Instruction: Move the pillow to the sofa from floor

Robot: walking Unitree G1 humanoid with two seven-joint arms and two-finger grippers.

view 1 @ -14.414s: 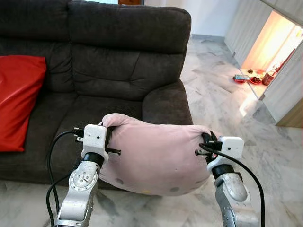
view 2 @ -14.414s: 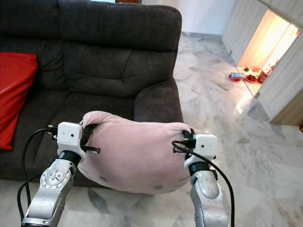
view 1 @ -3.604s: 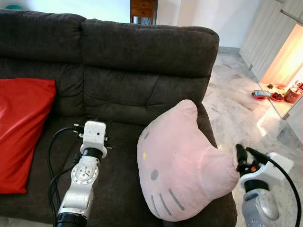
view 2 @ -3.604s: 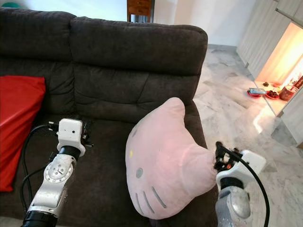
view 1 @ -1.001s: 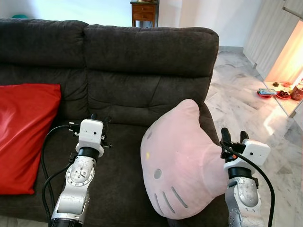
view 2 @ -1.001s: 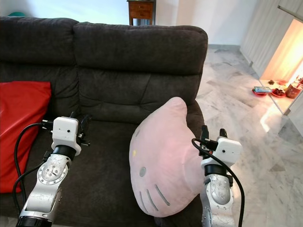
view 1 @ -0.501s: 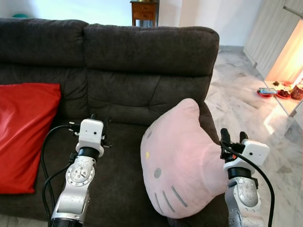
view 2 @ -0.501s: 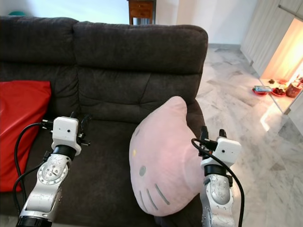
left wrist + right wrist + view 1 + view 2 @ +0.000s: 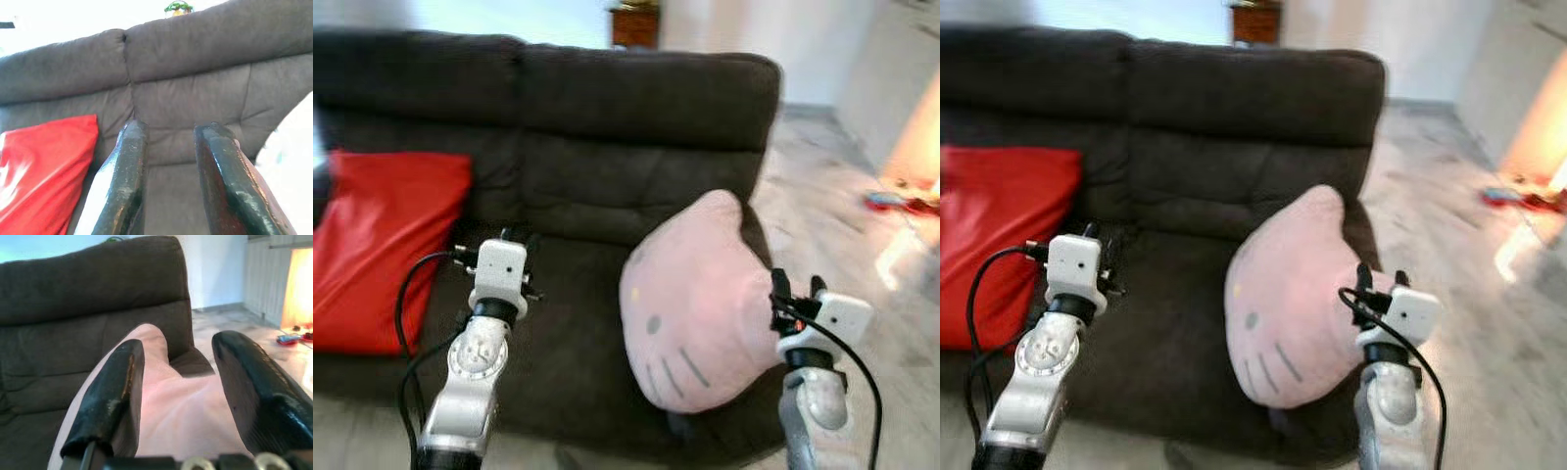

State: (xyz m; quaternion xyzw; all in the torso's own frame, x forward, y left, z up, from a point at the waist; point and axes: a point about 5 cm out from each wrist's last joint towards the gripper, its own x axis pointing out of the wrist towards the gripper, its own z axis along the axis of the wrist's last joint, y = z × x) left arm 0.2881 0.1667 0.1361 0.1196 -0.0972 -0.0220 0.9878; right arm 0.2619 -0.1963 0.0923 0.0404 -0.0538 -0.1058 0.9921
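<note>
A red cushion (image 9: 386,245) was cut off at the left edge of the blurred frame. The left gripper (image 9: 515,238) hovered centre-left over the dark plush sofa (image 9: 607,127), fingers parted, holding nothing. Right of centre the pink cat-face pillow (image 9: 690,294) leaned against the armrest — the right gripper (image 9: 793,285) beside it, gaping, empty. Pale marble floor (image 9: 832,211) stretched right.

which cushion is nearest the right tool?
The pink pillow, propped against the sofa's right armrest beside the right tool. The red cushion lies at the far left.
</note>
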